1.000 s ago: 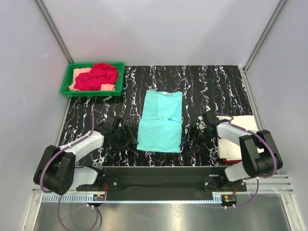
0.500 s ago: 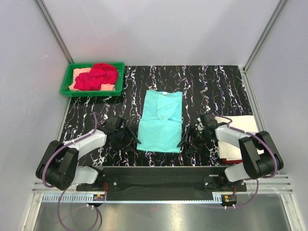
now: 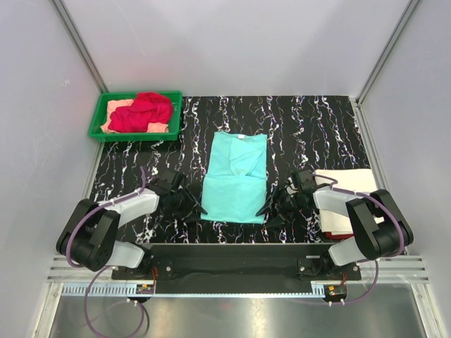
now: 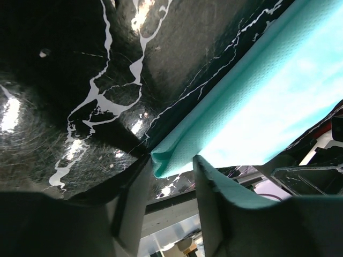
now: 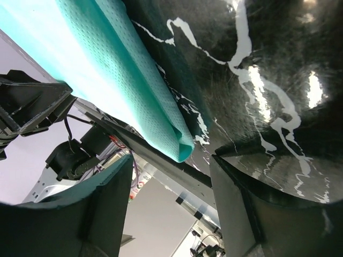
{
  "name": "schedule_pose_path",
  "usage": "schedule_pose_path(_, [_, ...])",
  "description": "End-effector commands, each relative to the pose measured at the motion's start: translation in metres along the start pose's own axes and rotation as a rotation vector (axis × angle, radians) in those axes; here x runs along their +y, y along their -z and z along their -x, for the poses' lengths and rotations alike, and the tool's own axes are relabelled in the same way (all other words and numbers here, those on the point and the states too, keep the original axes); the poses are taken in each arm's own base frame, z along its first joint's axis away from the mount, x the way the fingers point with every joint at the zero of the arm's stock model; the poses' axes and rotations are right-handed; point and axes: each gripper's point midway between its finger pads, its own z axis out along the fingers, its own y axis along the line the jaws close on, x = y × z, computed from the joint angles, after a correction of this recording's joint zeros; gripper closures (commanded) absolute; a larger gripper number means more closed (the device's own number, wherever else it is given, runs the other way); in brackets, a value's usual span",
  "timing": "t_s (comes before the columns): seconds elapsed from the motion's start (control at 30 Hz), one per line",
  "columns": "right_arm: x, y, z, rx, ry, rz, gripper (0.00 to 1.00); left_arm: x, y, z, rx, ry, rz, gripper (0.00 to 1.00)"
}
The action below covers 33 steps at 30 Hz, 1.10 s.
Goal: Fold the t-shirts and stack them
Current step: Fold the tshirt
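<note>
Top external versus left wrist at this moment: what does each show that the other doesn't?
Only top external: the green tray holding the red shirt at far left, and the whole outline of the mint-teal shirt. Only left wrist: that shirt's near corner between the open fingers of the left gripper. Both: the mint-teal shirt and the black marbled table.

Black marbled table (image 3: pixel 317 127), grey walls (image 3: pixel 232 42)

Mint-teal t-shirt (image 3: pixel 235 177) lies flat at centre, folded into a rectangle. Red t-shirt (image 3: pixel 143 110) sits crumpled atop peach one (image 3: pixel 116 106) at ten o'clock. Cream-white t-shirt (image 3: pixel 352 178) lies folded at four o'clock.
</note>
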Motion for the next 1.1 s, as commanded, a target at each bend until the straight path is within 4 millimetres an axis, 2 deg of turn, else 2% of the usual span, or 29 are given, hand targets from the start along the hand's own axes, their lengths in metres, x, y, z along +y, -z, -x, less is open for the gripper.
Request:
schedule_pose_path(0.0, [-0.019, -0.008, 0.008, -0.058, -0.004, -0.067, 0.33, 0.068, -0.015, -0.002, -0.027, 0.010, 0.243, 0.62])
schedule_pose_path(0.2, [-0.024, -0.014, 0.012, -0.075, -0.009, -0.078, 0.36, 0.070, -0.016, -0.002, -0.027, -0.002, 0.241, 0.71])
schedule_pose_path(0.3, [-0.028, -0.017, 0.016, -0.088, -0.011, -0.096, 0.41, 0.069, -0.016, -0.002, -0.025, -0.004, 0.238, 0.74])
schedule_pose_path(0.57, [-0.042, -0.018, 0.026, -0.147, -0.047, -0.163, 0.46, 0.070, -0.016, -0.004, -0.017, -0.010, 0.238, 0.78])
schedule_pose_path(0.63, [-0.047, -0.020, 0.027, -0.161, -0.060, -0.175, 0.53, 0.071, -0.016, -0.003, -0.020, -0.012, 0.236, 0.80])
schedule_pose_path(0.67, [-0.048, -0.020, 0.029, -0.167, -0.059, -0.177, 0.62, 0.070, -0.016, -0.004, -0.018, -0.016, 0.231, 0.80])
schedule_pose_path(0.77, [-0.047, -0.022, 0.032, -0.170, -0.033, -0.175, 0.80, 0.068, -0.017, -0.004, -0.014, -0.024, 0.219, 0.86])
schedule_pose_path(0.8, [-0.045, -0.023, 0.033, -0.167, -0.020, -0.169, 0.87, 0.067, -0.017, -0.003, -0.016, -0.032, 0.212, 0.88])
schedule_pose_path(0.83, [-0.043, -0.024, 0.034, -0.162, 0.008, -0.165, 0.99, 0.065, -0.017, -0.002, -0.018, -0.041, 0.205, 0.91])
schedule_pose_path(0.87, [-0.041, -0.023, 0.033, -0.149, 0.023, -0.159, 1.00, 0.063, -0.016, -0.001, -0.020, -0.062, 0.198, 1.00])
schedule_pose_path(0.97, [-0.030, -0.020, 0.028, -0.116, 0.086, -0.140, 1.00, 0.058, -0.008, 0.003, -0.052, -0.115, 0.200, 1.00])
schedule_pose_path(1.0, [-0.031, -0.018, 0.022, -0.099, 0.089, -0.156, 1.00, 0.059, -0.006, 0.002, -0.059, -0.124, 0.200, 1.00])
schedule_pose_path(1.07, [-0.021, -0.008, 0.015, -0.108, 0.136, -0.136, 1.00, 0.055, 0.002, 0.001, -0.082, -0.153, 0.179, 1.00])
